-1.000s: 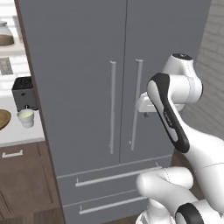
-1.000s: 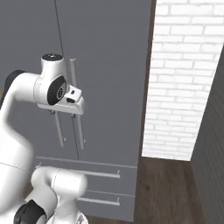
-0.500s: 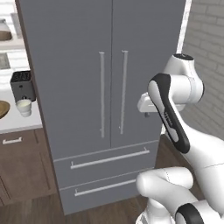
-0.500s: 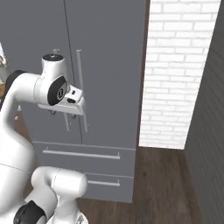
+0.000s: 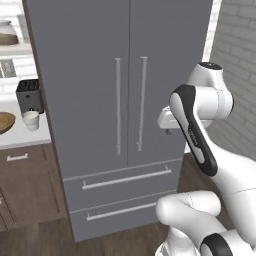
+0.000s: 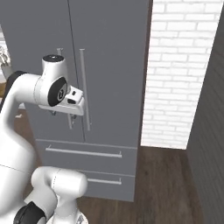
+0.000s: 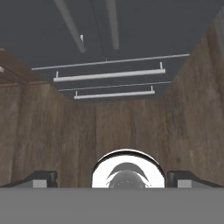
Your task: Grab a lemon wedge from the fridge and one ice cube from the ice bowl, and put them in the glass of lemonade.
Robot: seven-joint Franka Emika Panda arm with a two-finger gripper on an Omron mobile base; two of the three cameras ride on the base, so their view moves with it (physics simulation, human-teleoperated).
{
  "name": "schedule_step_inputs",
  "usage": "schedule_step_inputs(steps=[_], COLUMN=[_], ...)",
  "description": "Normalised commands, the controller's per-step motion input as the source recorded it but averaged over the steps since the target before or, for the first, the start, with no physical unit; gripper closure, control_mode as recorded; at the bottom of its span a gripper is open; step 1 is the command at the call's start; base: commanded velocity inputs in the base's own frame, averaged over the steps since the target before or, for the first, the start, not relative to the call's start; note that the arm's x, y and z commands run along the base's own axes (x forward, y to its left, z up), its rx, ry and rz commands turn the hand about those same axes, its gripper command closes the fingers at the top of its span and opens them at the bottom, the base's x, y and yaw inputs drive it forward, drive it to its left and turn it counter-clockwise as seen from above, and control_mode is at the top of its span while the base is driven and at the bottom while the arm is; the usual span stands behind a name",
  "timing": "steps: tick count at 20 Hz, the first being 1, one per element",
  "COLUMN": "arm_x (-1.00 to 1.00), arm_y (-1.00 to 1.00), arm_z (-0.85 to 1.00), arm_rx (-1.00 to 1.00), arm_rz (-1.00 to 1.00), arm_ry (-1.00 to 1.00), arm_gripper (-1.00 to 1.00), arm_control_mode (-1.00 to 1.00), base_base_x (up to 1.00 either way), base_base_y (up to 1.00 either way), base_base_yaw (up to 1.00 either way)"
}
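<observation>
Facing tall grey French-door fridge (image 5: 120,110), doors shut; vertical bar handles (image 5: 142,103) at frame centre, left of two-finger gripper (image 5: 167,120), jaws spread apart, empty.

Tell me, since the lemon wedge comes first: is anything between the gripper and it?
Yes. The fridge has both doors shut, so its inside is hidden. The open gripper hangs in front of them, holding nothing.
</observation>
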Motion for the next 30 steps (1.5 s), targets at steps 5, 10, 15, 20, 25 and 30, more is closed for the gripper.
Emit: schedule_step_inputs(steps=[5,10,15,20,25,30], arm_x=[0.00,0.00,0.00,0.15,0.82,0.30], arm_y=[0.00,0.00,0.00,0.00,0.05,0.09], arm_z=[0.00,0.00,0.00,0.03,0.16,0.09], arm_rx=[0.00,0.00,0.00,0.00,0.00,-0.01], arm_rz=[0.00,0.00,0.00,0.00,0.00,-0.11], arm_ry=[0.00,0.00,0.00,-0.02,-0.02,-0.10], arm_gripper=[-1.00,-1.00,-1.00,-1.00,-1.00,-1.00], arm_control_mode=[1.00,1.00,1.00,-1.00,-1.00,-1.00], base_base_x=[-0.12,-0.48,-0.15,0.00,0.00,0.00], base_base_y=[0.00,0.00,0.00,0.00,0.00,0.00], base_base_yaw=[0.12,0.00,0.00,0.00,0.00,0.00])
